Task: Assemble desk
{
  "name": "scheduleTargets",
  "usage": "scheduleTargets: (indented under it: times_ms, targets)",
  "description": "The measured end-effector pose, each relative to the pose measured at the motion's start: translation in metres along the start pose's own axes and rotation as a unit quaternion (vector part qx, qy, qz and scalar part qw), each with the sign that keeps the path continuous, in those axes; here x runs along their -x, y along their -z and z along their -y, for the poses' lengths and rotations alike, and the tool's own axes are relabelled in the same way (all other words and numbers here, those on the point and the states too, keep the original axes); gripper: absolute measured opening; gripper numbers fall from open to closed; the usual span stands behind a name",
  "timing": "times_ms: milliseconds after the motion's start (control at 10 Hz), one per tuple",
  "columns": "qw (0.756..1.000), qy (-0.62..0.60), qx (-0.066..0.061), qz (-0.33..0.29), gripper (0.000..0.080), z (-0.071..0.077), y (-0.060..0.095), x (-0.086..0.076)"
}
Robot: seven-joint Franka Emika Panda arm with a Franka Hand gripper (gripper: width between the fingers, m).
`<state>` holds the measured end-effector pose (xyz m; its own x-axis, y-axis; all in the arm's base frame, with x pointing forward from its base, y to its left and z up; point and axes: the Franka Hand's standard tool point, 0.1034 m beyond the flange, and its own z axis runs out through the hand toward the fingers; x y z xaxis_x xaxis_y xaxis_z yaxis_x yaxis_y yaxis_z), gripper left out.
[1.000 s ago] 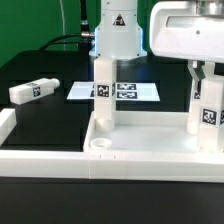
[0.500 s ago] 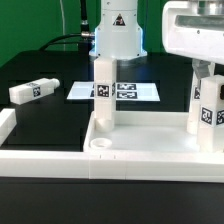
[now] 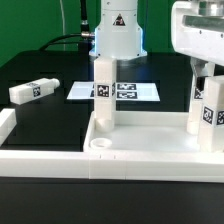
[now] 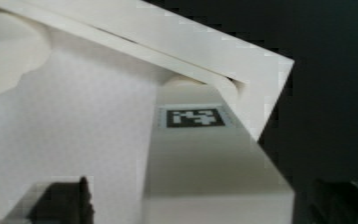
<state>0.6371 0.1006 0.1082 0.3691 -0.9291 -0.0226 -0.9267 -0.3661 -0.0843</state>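
Observation:
The desk top (image 3: 150, 150), a white shallow tray with round corner sockets, lies in front. One white tagged leg (image 3: 103, 92) stands upright in its back left corner. A second leg (image 3: 207, 112) stands at the back on the exterior view's right. My gripper (image 3: 205, 78) is at that second leg, fingers pointing down around its top. In the wrist view the leg (image 4: 197, 130) with its tag runs between my dark fingertips (image 4: 62, 202), with gaps on both sides; the gripper (image 4: 202, 205) looks open. A third leg (image 3: 32, 90) lies loose on the black table at the left.
The marker board (image 3: 135, 91) lies flat behind the tray. A long white border rail (image 3: 40, 158) runs along the front left, with an end block (image 3: 7, 122). The arm's white base (image 3: 118, 40) stands at the back.
The gripper and wrist have turned, and the fingers have opened around the right-hand leg. That leg has turned; the other legs and tray have not moved.

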Motion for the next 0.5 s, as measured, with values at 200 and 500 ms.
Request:
scheduleTargets:
  times_ms: [200,500]
  targets:
    - [0.999,0.050,-0.005,-0.003,0.0640,0.0007,-0.0010,0.0004]
    - [0.988,0.156,-0.004,-0.004,0.0649,0.0003,-0.0015,-0.0004]
